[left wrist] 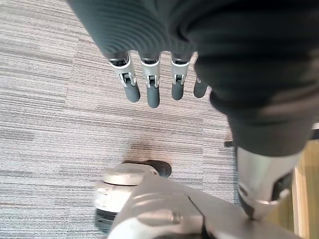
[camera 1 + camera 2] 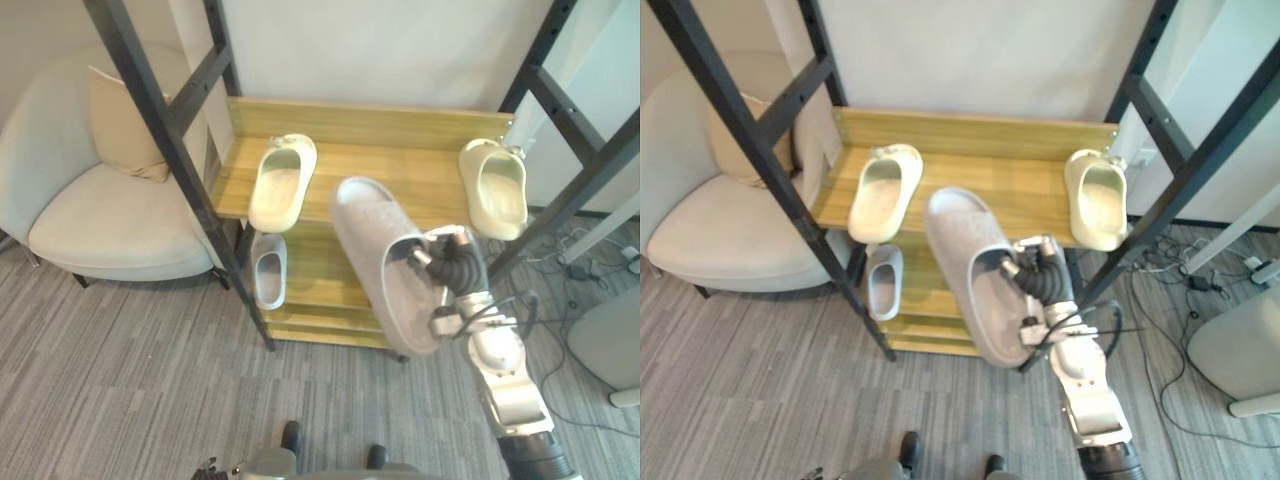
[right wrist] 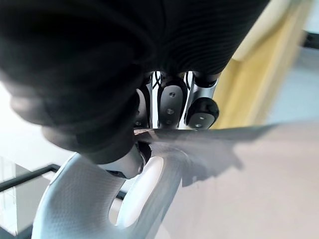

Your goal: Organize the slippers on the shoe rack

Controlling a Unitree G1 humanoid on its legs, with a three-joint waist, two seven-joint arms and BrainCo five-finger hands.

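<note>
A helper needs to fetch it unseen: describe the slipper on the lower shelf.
Find the wooden shoe rack with black posts beside the armchair. On its lower shelf, under the left cream slipper, lies a grey slipper. The left one and the right cream slipper above are cream, and the other grey slipper is held in the right hand.

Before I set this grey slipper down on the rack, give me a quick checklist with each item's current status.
1. Grip: right robot hand curled round the held grey slipper: ok.
2. Its mate: second grey slipper lies on the lower shelf, bare wood beside it: ok.
3. Top shelf: left cream slipper and right cream slipper far apart: not ok.
4. Left robot hand open over the carpet: ok.
5. Held slipper's clearance from the black frame: cannot tell.
</note>
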